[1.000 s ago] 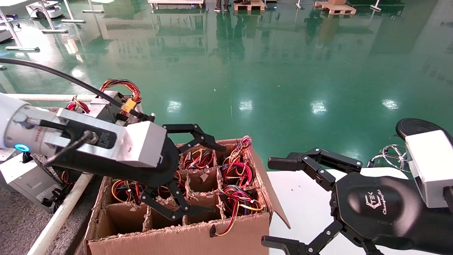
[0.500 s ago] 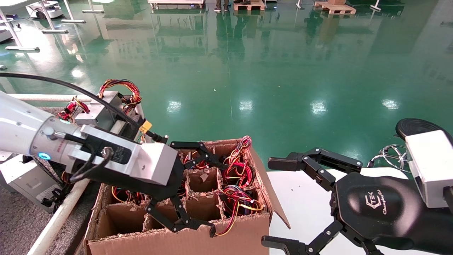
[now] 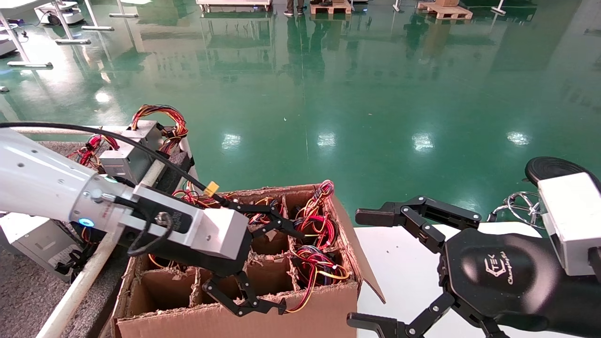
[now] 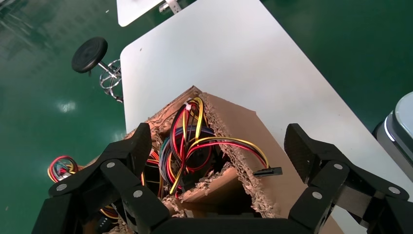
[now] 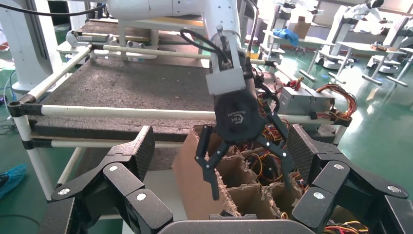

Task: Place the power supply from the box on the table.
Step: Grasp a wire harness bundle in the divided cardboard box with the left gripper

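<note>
In the head view, the left gripper (image 3: 274, 263) is hanging over the middle of the cardboard box (image 3: 324, 310) with its jaws spread wide and nothing between them; one fingertip is sitting near the box's far cells, the other at its near wall. Between and just beyond the jaws, wire bundles (image 3: 315, 263) in red, yellow and black are spilling out of the divider cells, and the power supply bodies under them cannot be made out. Two silver power supplies (image 3: 129, 155) are lying on the grey felt table (image 3: 23, 300) beside the box, well behind the left gripper. The right gripper (image 3: 371, 270) is idling over the white tabletop (image 3: 399, 277) to the box's other side, its jaws also spread and empty. In the left wrist view, the open fingers (image 4: 134, 151) are framing a box corner cell, where a wire bundle (image 4: 187, 146) with a black connector is lying between them. In the right wrist view, the right gripper's fingers (image 5: 136, 156) are standing apart, and beyond them the left gripper (image 5: 251, 178) is reaching down into the box (image 5: 192, 190), with the felt table (image 5: 122, 87) behind it.
</note>
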